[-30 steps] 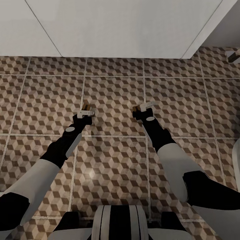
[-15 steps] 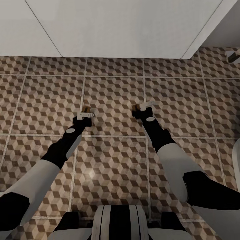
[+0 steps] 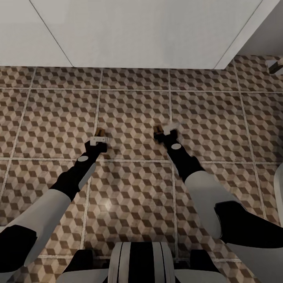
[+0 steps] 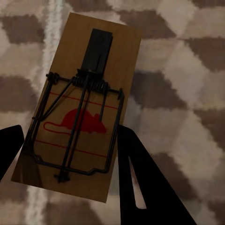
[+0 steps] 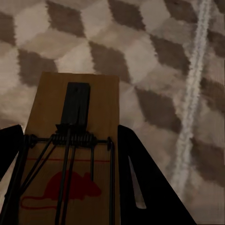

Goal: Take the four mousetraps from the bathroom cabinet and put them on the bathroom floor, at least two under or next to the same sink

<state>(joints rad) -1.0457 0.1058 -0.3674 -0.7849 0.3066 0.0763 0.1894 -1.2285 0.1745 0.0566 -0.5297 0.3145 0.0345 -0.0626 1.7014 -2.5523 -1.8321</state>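
Observation:
Both arms reach down over the bathroom floor point(image 3: 133, 106) of cube-patterned tiles. My left gripper point(image 3: 98, 138) is shut on a mousetrap point(image 3: 100, 131). Up close that brown board point(image 4: 79, 108), with its wire spring and red mouse print, sits tilted between the black fingers point(image 4: 140, 183), just above a tile. My right gripper point(image 3: 166, 131) is shut on a second mousetrap point(image 3: 158, 129), and the board point(image 5: 70, 154) lies between its fingers point(image 5: 140, 178) near a grout line. The bathroom sink's white boxy vanity point(image 3: 141, 35) stands about one tile beyond both traps. The cabinet is in view.
A small pale and brown object point(image 3: 275, 65) lies at the right edge, beside the vanity's corner. A white curved rim point(image 3: 280, 188) shows low on the right. My own base point(image 3: 139, 261) is at the near edge, with open tiles between it and the arms.
Both grippers, still holding their traps, have sunk slightly and drawn a little back toward me. The camera has not moved.

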